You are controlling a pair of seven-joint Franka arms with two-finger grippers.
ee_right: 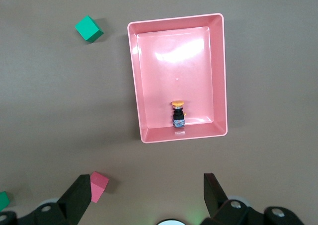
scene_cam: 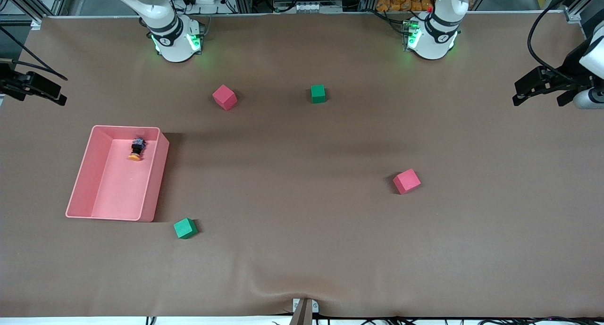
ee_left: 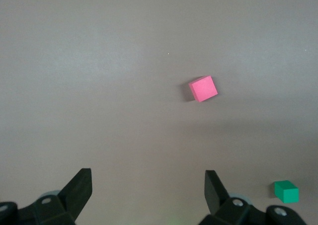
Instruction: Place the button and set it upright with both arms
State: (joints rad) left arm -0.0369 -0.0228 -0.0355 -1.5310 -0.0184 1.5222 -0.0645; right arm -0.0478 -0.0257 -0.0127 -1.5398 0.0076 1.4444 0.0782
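Brown cloth covers the table (scene_cam: 302, 249), the largest thing here. On it, toward my right arm's end, stands a pink tray (scene_cam: 80, 174). Two red cubes (scene_cam: 406, 181) and two green cubes (scene_cam: 184, 228) lie scattered around.

My right gripper (ee_right: 145, 195) hangs high over the table, looking down on the tray, fingers spread wide and empty. My left gripper (ee_left: 147, 190) waits over bare cloth near one red cube, fingers likewise apart, holding nothing.

The button (scene_cam: 136, 149) lies on its side on the tray floor, close to the end wall farther from the front camera. Its long axis runs along the tray's length, orange cap pointing toward the front camera. It looks light, rigid and small; I would pinch the black body, since the round cap seems likely to slip.
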